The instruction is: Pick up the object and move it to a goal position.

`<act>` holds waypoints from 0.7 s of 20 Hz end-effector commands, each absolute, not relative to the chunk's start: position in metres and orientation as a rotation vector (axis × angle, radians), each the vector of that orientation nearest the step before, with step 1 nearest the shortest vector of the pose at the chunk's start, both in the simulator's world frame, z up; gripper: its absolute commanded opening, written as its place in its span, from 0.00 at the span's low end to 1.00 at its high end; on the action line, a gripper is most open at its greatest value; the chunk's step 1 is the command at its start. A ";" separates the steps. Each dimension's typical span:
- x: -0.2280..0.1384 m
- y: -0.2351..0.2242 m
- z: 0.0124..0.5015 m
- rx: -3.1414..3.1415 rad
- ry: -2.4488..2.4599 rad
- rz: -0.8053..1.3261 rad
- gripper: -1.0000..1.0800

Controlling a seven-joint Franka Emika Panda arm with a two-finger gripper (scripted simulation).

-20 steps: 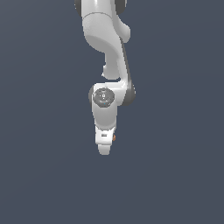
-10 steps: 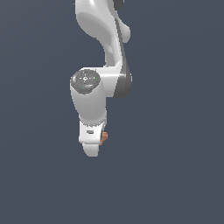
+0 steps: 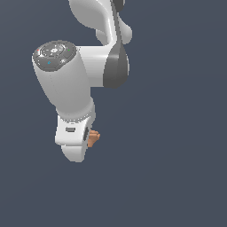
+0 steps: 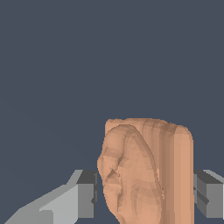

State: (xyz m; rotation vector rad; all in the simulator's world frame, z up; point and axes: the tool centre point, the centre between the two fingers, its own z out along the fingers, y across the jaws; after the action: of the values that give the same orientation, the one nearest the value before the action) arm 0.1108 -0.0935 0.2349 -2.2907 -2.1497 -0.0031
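- White arm [image 3: 66, 84] filling the upper and middle part of the exterior view, seen against a plain dark grey-blue backdrop.
- Round grey cap [image 3: 54, 52] with small coloured marks on top of the arm's big joint; dark grey band [image 3: 116, 66] on the link just beside that joint, toward the exterior view's right.
- Gripper [image 3: 84, 144] hanging at the lower end of the arm, pointing downward, its white housing turned mostly toward the camera.
- Object [image 3: 93, 138], small, orange-brown and lumpy, peeking out from the gripper's side toward the exterior view's right, touching the housing and much smaller than the arm.
- In the wrist view, same object [image 4: 146, 173] seen large and upright between the fingers [image 4: 85, 194], with a wide, rounded upper end and ridged, folded surface.
- One grey pad at each flank of the object, a narrow gap visible on the left side only: gripper [image 4: 144, 194] clenched on the object.
- Object held clear of any surface in both views; nothing but the flat backdrop around and beyond the arm.
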 end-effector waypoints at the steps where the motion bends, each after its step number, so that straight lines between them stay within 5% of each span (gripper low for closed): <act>1: 0.116 -0.099 0.248 -2.290 -2.149 -0.002 0.00; 14: 0.130 -0.111 0.274 -2.291 -2.150 0.000 0.00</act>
State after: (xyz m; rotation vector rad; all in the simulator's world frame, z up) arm 0.1289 -0.1103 0.2729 -2.2912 -2.1496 -0.0004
